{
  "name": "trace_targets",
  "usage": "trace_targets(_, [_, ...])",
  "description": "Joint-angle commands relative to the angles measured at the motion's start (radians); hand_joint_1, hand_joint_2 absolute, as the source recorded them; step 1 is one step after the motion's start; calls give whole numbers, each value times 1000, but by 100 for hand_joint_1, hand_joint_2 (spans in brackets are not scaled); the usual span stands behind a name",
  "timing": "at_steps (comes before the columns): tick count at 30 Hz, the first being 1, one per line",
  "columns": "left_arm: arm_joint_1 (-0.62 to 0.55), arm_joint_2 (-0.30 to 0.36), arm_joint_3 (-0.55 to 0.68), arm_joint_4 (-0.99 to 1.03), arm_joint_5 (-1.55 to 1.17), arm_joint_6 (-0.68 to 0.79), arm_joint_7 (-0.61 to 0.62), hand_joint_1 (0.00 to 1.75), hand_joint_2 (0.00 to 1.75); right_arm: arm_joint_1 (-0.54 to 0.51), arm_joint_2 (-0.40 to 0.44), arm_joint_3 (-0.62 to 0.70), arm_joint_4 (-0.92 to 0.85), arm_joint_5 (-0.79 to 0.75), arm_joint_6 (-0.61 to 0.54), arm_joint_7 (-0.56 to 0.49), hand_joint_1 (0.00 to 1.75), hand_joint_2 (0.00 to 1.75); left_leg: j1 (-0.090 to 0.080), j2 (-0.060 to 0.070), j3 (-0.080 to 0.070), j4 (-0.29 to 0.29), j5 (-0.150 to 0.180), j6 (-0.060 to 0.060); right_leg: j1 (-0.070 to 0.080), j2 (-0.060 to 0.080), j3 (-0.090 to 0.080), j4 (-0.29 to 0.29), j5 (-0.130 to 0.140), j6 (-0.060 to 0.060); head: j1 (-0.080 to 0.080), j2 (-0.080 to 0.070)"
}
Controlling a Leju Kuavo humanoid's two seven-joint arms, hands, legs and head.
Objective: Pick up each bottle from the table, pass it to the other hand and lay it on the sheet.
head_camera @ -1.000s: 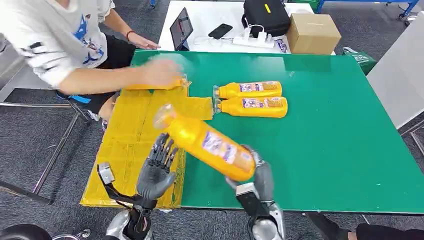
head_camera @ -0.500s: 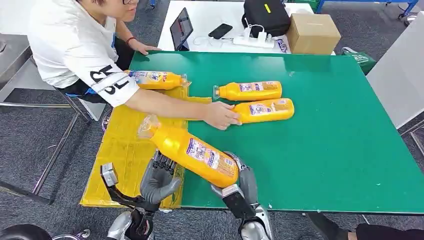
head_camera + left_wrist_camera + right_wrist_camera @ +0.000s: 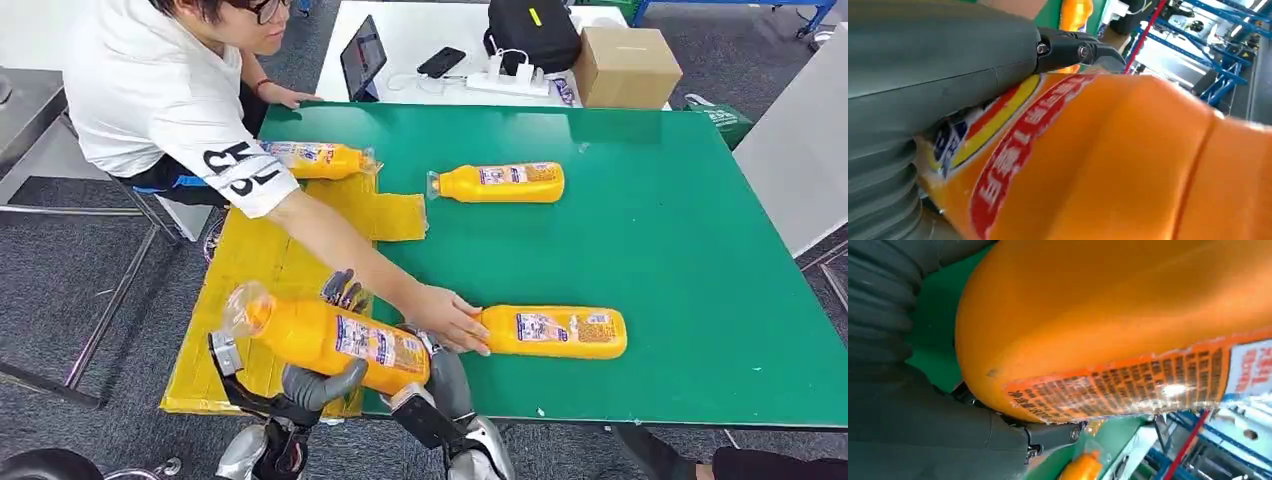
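Head view first: the held bottle [image 3: 330, 340] lies nearly level over the near edge of the green desk [image 3: 700, 300], its clear cap end out over the yellow sheet [image 3: 260, 270], its base toward the right hand [image 3: 440, 375]. The left hand [image 3: 318, 385] cradles it from below, thumb across the near side and dark fingers [image 3: 342, 290] showing above the far side; the right hand sits at the base end, gripping it. A person's hand [image 3: 445, 318] rests on the neck end of a second bottle [image 3: 555, 332] on the desk just beside; a third bottle [image 3: 500, 182] lies well back, and a fourth bottle [image 3: 315, 160] rests at the sheet's far edge. I judge the bottle full and fairly heavy, rigid plastic with a glossy label film that may slip; a wrap around the mid-body, near its balance, looks safer than the narrow neck. Left wrist view adds the contact up close: the grey palm lies against the label, a dark fingertip curling over the orange body. Right wrist view shows the rounded base in that hand's palm, a dark finger [image 3: 1048, 435] under it, and the printed label wrinkled and shiny.
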Motion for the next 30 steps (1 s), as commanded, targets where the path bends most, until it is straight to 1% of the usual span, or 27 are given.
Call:
trace_targets(1, [-32, 23, -35, 55, -6, 4, 5, 0, 175, -48, -1, 61, 134, 7, 2, 0, 175, 175, 1, 1, 4, -1, -1, -1, 1, 0, 4, -1, -1, -1, 0, 0])
trace_targets(2, [-32, 23, -35, 55, -6, 4, 5, 0, 175, -48, -1, 61, 134, 7, 2, 0, 175, 175, 0, 0, 2, -1, 0, 0, 1, -1, 2, -1, 0, -1, 0, 0])
trace_targets(3, [-32, 23, -35, 55, -6, 4, 5, 0, 175, -48, -1, 61, 134, 7, 2, 0, 175, 175, 1, 0, 5, -1, -1, -1, 1, -1, 5, -1, -1, -2, 0, 0])
trace_targets(5, [-32, 23, -35, 55, -6, 4, 5, 0, 175, -48, -1, 61, 134, 7, 2, 0, 175, 175, 1, 0, 3, -1, -1, -1, 1, -1, 3, -1, -1, -1, 0, 0])
trace_targets(6, [-32, 23, -35, 55, -6, 4, 5, 0, 175, -48, -1, 61, 134, 7, 2, 0, 175, 175, 1, 0, 5, -1, -1, -1, 2, -1, 5, -2, -1, -2, 0, 0])
trace_targets(8, [-32, 23, -35, 55, -6, 4, 5, 0, 175, -48, -1, 61, 134, 7, 2, 0, 175, 175, 1, 0, 3, -1, -1, -1, 1, -1, 3, -1, -1, -1, 0, 0])
trace_targets(9, [-32, 23, -35, 55, -6, 4, 5, 0, 175, -48, -1, 61, 134, 7, 2, 0, 175, 175, 2, 1, 8, -1, -3, -2, 3, -1, 8, -2, -2, -3, 0, 0])
trace_targets(10, [-32, 23, -35, 55, -6, 4, 5, 0, 175, -48, -1, 61, 134, 7, 2, 0, 175, 175, 1, 0, 3, -1, -1, -1, 1, -1, 3, -1, -1, -1, 0, 0])
trace_targets(12, [-32, 23, -35, 55, -6, 4, 5, 0, 175, -48, -1, 61, 134, 7, 2, 0, 175, 175, 1, 0, 4, -1, -1, -1, 1, -1, 5, -1, -1, -2, 0, 0])
trace_targets(13, [-32, 23, -35, 55, -6, 4, 5, 0, 175, -48, -1, 61, 134, 7, 2, 0, 175, 175, 1, 0, 2, -1, -1, -1, 1, -1, 2, -1, 0, -1, 0, 0])
trace_targets(14, [-32, 23, -35, 55, -6, 4, 5, 0, 175, -48, -1, 61, 134, 7, 2, 0, 175, 175, 1, 0, 5, 0, -1, -1, 2, -1, 5, -1, -1, -2, 0, 0])
trace_targets(15, [-32, 23, -35, 55, -6, 4, 5, 0, 175, -48, -1, 61, 134, 7, 2, 0, 175, 175, 0, 0, 2, -1, 0, -1, 1, -1, 2, -1, 0, -1, 0, 0])
trace_targets(18, [-32, 23, -35, 55, -6, 4, 5, 0, 175, -48, -1, 61, 134, 7, 2, 0, 175, 175, 2, 0, 5, -1, -2, -1, 2, -1, 6, -2, -1, -2, 0, 0])
trace_targets(20, [-32, 23, -35, 55, -6, 4, 5, 0, 175, -48, -1, 61, 134, 7, 2, 0, 175, 175, 1, 0, 2, -1, -1, -1, 1, -1, 3, -1, -1, -1, 0, 0])
trace_targets(24, [-32, 23, -35, 55, -6, 4, 5, 0, 175, -48, -1, 61, 134, 7, 2, 0, 175, 175, 2, 0, 7, -1, -2, -1, 2, -1, 7, -2, -2, -2, 0, 0])
trace_targets(25, [-32, 23, -35, 55, -6, 4, 5, 0, 175, -48, -1, 61, 134, 7, 2, 0, 175, 175, 1, 0, 3, -1, -1, -1, 1, -1, 3, -1, -1, -1, 0, 0])
trace_targets(26, [-32, 23, -35, 55, -6, 4, 5, 0, 175, -48, -1, 61, 134, 7, 2, 0, 175, 175, 2, 0, 5, 0, -2, -1, 2, -1, 6, -1, -1, -2, 0, 0])
trace_targets(27, [-32, 23, -35, 55, -6, 4, 5, 0, 175, -48, -1, 61, 134, 7, 2, 0, 175, 175, 1, 0, 3, -1, -1, -1, 1, -1, 3, -1, -1, -1, 0, 0])
trace_targets(28, [-32, 23, -35, 55, -6, 4, 5, 0, 175, -48, -1, 61, 134, 7, 2, 0, 175, 175, 1, 0, 5, 0, -2, -1, 2, -1, 5, -1, -1, -2, 0, 0])
trace_targets(30, [-32, 23, -35, 55, -6, 4, 5, 0, 175, -48, -1, 61, 134, 7, 2, 0, 175, 175, 0, 0, 2, -1, 0, 0, 0, -1, 2, -1, 0, -1, 0, 0])
